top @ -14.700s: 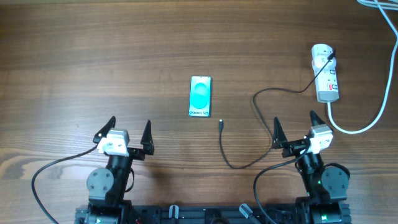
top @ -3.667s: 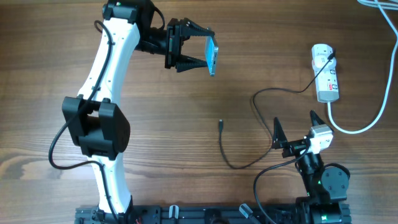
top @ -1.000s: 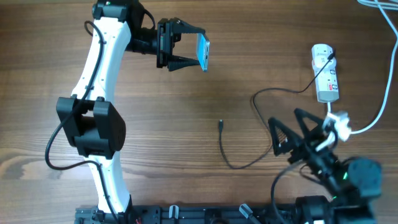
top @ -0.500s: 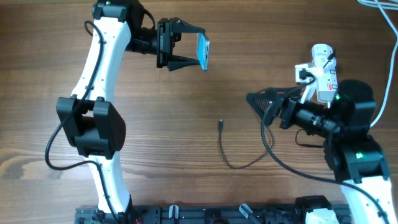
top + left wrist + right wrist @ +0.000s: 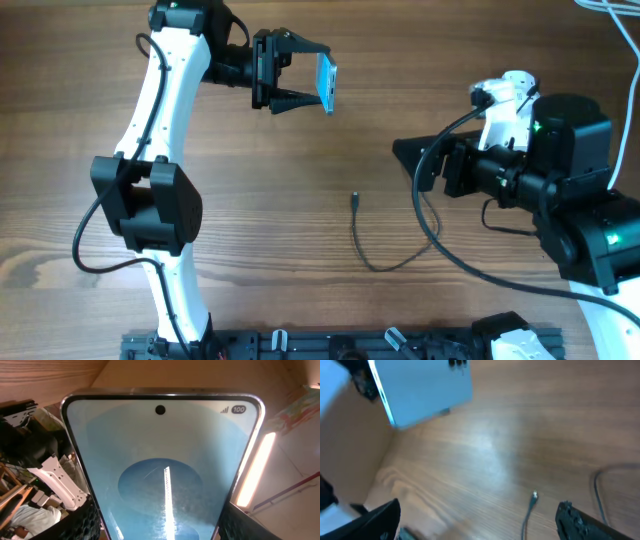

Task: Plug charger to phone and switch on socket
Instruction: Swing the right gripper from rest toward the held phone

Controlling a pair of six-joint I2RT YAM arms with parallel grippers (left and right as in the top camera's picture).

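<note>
Down by the base, the charger (image 5: 372, 262) lay loose on the table (image 5: 250, 250), its connector tip (image 5: 355, 199) pointing to twelve o'clock. It looked thin, limp and light, so the stiff tip seemed the place to pinch. At two o'clock from it, the right gripper (image 5: 410, 165) hung spread wide and empty. Farther, at eleven o'clock, the left gripper (image 5: 318, 78) clamped the phone (image 5: 327, 82) by its edges, held up off the wood. Its glass was probably slick and fragile. The socket (image 5: 514, 80) sat farthest, mostly hidden.
</note>
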